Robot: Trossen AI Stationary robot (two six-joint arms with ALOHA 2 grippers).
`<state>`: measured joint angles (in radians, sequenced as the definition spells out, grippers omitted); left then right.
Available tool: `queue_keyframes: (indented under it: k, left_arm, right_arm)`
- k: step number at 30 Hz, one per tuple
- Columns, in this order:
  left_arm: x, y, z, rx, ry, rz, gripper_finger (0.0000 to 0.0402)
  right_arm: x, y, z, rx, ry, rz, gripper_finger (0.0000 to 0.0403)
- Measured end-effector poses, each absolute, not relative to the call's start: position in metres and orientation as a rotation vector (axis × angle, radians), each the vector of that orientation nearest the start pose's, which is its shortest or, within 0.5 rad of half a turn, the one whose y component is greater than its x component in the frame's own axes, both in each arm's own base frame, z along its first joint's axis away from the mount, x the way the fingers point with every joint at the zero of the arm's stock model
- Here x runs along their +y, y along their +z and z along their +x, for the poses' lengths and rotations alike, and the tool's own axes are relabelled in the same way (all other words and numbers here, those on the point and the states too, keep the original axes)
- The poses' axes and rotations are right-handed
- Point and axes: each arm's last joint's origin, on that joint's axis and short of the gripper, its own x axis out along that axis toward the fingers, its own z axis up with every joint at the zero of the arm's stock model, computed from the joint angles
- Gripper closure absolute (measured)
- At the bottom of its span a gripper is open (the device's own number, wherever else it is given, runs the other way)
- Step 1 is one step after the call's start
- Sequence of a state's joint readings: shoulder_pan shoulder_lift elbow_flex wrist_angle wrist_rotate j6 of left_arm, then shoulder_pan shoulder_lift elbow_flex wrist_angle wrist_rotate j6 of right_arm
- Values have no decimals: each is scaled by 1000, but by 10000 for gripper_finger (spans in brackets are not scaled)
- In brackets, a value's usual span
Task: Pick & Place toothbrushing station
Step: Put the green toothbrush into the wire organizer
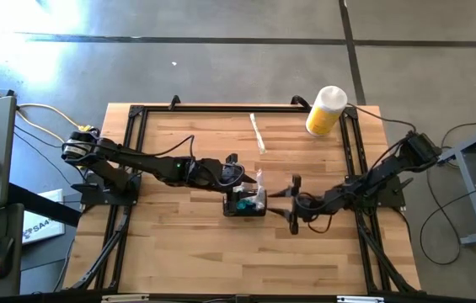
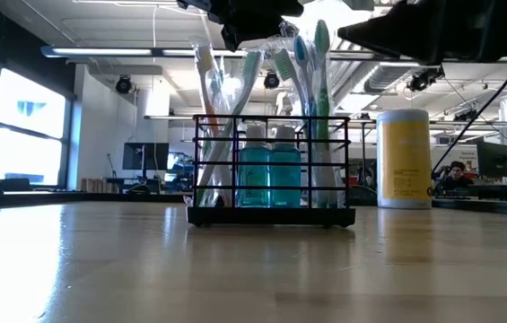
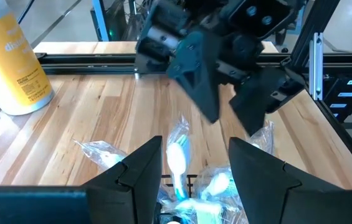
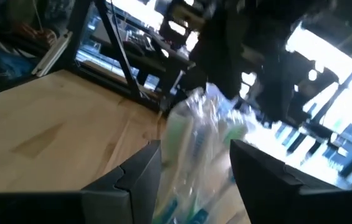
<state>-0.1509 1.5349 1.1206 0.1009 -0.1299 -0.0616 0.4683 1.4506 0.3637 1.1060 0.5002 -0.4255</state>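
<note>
The toothbrushing station (image 1: 244, 204), a black wire-mesh caddy (image 2: 271, 170), stands on its base at the middle of the wooden table. It holds two blue bottles (image 2: 269, 175) and several plastic-wrapped toothbrushes (image 2: 311, 81) that stick up above its rim. My left gripper (image 3: 191, 146) hovers open over the caddy's far side (image 1: 248, 178), with a brush head (image 3: 177, 158) in the gap between its fingers. My right gripper (image 4: 194, 149) is open, level, just right of the caddy (image 1: 284, 200), and the wrapped brush tops (image 4: 194, 134) are in front of its fingers.
A yellow cylinder with a white cap (image 1: 325, 110) stands at the far right of the table. A thin wrapped strip (image 1: 258, 133) lies on the wood beyond the caddy. A black frame rail (image 1: 221, 108) runs around the table's edges. Bare wood lies near the front.
</note>
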Motion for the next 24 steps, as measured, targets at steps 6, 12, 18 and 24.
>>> queue_keyframes:
  k: [6, 12, 18, 24]
  left_arm:
    - [-49, 294, 347, 314, -11, -17, 224]
    - [-49, 290, 346, 355, -10, -41, 224]
    - [-49, 301, 325, 440, -101, -105, 224]
    - [-49, 321, 300, 455, -161, -125, 224]
  right_arm:
    - [106, 185, 224, -64, -49, -504, 220]
    - [108, 190, 219, -58, -247, -452, 220]
    - [105, 203, 211, -78, -497, -404, 220]
    - [94, 213, 207, -12, -676, -481, 220]
